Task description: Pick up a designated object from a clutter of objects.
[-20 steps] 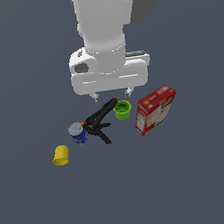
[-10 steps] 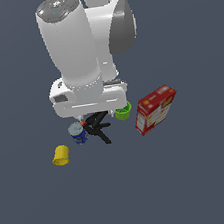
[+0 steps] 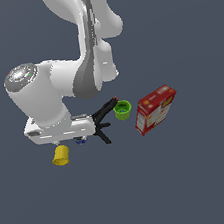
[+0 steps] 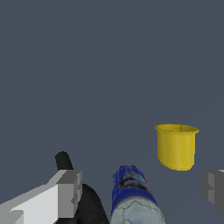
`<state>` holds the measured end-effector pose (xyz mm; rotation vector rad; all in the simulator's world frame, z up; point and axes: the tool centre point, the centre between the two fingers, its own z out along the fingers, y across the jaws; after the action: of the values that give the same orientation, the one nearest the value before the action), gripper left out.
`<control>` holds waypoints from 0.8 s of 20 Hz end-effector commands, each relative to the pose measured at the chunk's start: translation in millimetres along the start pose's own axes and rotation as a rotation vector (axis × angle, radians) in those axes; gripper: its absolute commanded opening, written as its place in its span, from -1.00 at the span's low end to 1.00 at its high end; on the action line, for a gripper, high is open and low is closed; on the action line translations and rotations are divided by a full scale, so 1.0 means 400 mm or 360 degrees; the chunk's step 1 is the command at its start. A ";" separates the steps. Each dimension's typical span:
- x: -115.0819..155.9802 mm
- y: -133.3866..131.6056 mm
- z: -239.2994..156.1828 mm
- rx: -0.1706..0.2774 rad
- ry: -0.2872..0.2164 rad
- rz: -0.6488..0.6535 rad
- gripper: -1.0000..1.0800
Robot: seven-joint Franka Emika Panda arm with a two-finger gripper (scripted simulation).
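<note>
The bright-yellow cup (image 3: pixel 61 155) lies on the grey floor at the exterior view's left end of the clutter; in the wrist view (image 4: pixel 176 146) it stands apart from both fingers. My gripper (image 3: pixel 70 139) hangs well above the floor, beside the cup and over the blue can (image 3: pixel 80 140), which the hand mostly hides. In the wrist view the gripper (image 4: pixel 142 186) is open and empty, with the blue can (image 4: pixel 133 194) showing below between its fingers (image 4: pixel 65 192). The black red-tipped clamp (image 3: pixel 104 120), green cup (image 3: pixel 123 109) and red cracker box (image 3: pixel 155 109) lie toward the exterior view's right.
The clamp's black handle (image 4: pixel 83 197) shows next to one finger in the wrist view. The white arm (image 3: pixel 79 83) arches over the clutter. The grey floor (image 3: pixel 194 183) spreads around the items.
The arm has swung toward the exterior view's left and lowered. The hand moved from above the clamp and green cup to over the blue can, next to the yellow cup. The objects have not moved.
</note>
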<state>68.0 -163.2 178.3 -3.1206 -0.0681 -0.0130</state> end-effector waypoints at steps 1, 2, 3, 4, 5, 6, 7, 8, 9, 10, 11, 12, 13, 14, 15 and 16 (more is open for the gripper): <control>-0.003 0.066 0.055 -0.0007 -0.0001 -0.0015 0.92; -0.005 0.089 0.074 -0.0010 -0.0002 -0.0019 0.92; -0.008 0.111 0.092 -0.0012 -0.0004 -0.0024 0.92; -0.011 0.130 0.108 -0.0015 -0.0005 -0.0028 0.92; -0.014 0.148 0.124 -0.0017 -0.0006 -0.0032 0.92; -0.018 0.165 0.138 -0.0020 -0.0007 -0.0035 0.92; -0.021 0.180 0.151 -0.0022 -0.0009 -0.0038 0.92; -0.024 0.193 0.162 -0.0024 -0.0010 -0.0041 0.92; -0.027 0.205 0.173 -0.0026 -0.0011 -0.0044 0.92; -0.030 0.215 0.182 -0.0027 -0.0012 -0.0046 0.92; -0.032 0.223 0.189 -0.0029 -0.0012 -0.0048 0.92; -0.034 0.230 0.195 -0.0030 -0.0013 -0.0049 0.92; -0.036 0.235 0.200 -0.0031 -0.0014 -0.0051 0.92; -0.037 0.239 0.204 -0.0031 -0.0014 -0.0052 0.92; -0.038 0.242 0.206 -0.0031 -0.0014 -0.0052 0.92; -0.039 0.243 0.206 -0.0031 -0.0014 -0.0052 0.92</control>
<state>57.3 -258.0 94.8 -3.1385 -0.1162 0.0016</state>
